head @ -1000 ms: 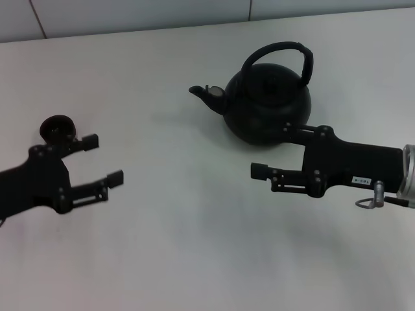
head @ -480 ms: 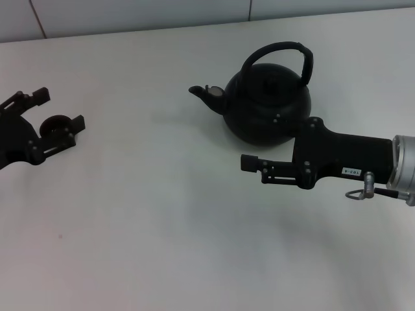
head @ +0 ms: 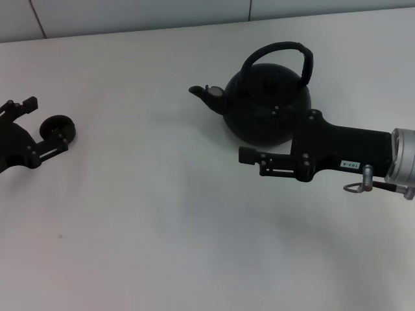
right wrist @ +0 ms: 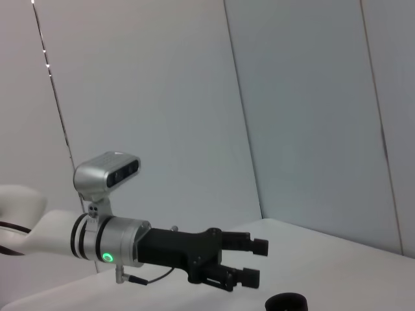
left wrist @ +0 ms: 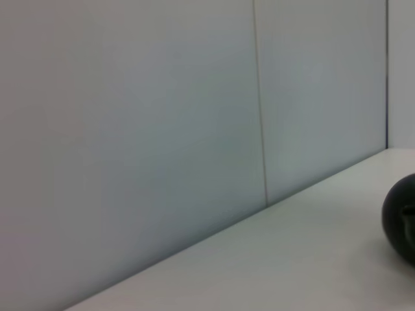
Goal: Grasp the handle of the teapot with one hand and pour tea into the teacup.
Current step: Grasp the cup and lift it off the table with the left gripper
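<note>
The teapot [head: 267, 107] stands upright on the white surface [head: 181, 220], toward the far right, with its spout pointing toward the robot's left. The handle [head: 285, 57] arches over the lid; nothing touches it.

The right gripper [head: 258, 139] is positioned just in front of the teapot body. Its fingers are spread apart and hold nothing. One finger [head: 249, 155] extends clear of the pot; the other overlaps the dark pot body in the head view, so contact there cannot be determined.

The teacup [head: 57, 127] sits on the surface at the far left, well apart from the teapot. The left gripper [head: 45, 122] is open, with the cup just beyond its fingertips. The right wrist view shows this gripper [right wrist: 253, 260] with its fingers parted, the teacup [right wrist: 286, 302] just below them.
</note>
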{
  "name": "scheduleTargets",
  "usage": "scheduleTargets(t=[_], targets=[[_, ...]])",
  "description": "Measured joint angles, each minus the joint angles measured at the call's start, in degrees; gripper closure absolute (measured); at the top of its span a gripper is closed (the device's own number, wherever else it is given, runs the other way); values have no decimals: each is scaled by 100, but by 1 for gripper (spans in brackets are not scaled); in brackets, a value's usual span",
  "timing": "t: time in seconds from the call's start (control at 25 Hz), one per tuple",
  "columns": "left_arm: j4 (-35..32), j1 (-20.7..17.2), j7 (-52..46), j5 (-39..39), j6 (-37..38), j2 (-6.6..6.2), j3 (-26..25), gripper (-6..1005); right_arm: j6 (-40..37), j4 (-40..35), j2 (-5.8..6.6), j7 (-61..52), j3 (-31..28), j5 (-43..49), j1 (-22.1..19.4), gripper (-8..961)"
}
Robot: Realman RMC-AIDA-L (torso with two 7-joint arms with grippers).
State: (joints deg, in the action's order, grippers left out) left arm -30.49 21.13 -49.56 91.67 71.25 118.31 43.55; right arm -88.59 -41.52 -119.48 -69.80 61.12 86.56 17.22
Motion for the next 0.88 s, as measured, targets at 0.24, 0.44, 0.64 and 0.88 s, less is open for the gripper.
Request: scheduleTargets(t=[0.24, 0.44, 0.64, 0.88], targets=[[147, 73, 58, -1, -400, 1, 4, 137, 0, 14, 0, 1, -4, 0, 72, 200], [174, 83, 61, 8, -631, 4, 33, 136, 6, 12, 0, 2, -4, 0, 91, 200], [293, 89, 218, 11, -762, 7, 28, 136, 66, 12, 2, 1, -4, 0, 97, 201], [455, 163, 427, 15, -946, 7, 27, 136, 79, 19, 10, -5, -4, 0, 116, 201]])
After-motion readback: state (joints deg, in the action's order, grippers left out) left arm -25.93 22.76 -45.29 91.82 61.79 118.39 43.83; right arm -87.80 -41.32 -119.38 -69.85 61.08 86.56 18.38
